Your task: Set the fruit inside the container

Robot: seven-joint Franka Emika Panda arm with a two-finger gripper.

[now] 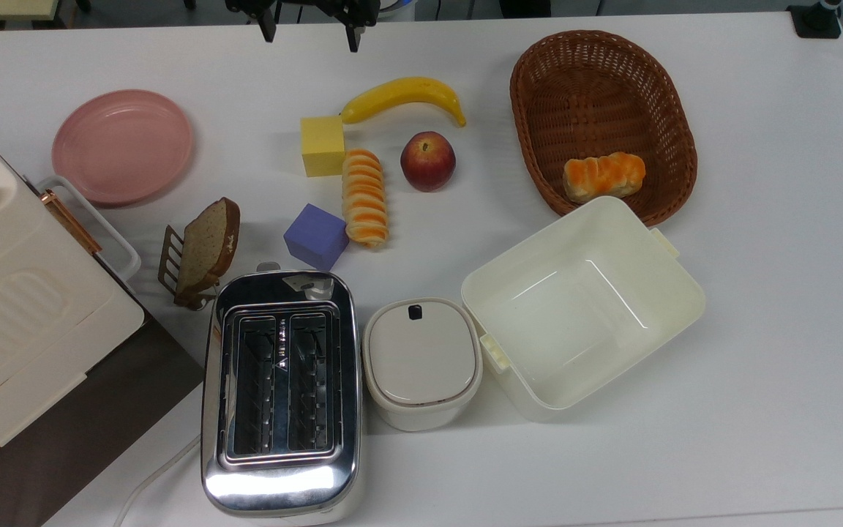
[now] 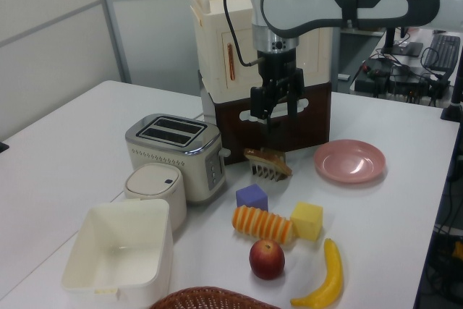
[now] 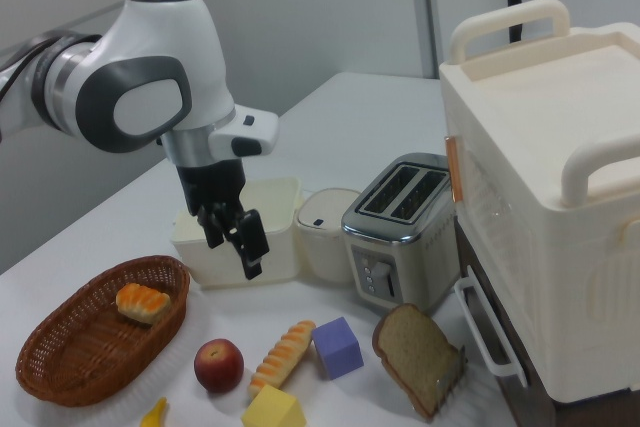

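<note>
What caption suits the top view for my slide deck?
Open claw above the table's far edge, apple untouched, container empty.

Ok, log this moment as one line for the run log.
pincer: open, empty, raised | apple: on table, beside banana | tub: empty | phase: approach

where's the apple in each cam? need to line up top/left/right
Top view: the apple sits upper centre, just below the banana.
Left view: the apple is low, right of centre, with the banana to its right.
Right view: the apple is lower left, right of the wicker basket.
Shared landmark: the striped bread roll lies right beside it.
</note>
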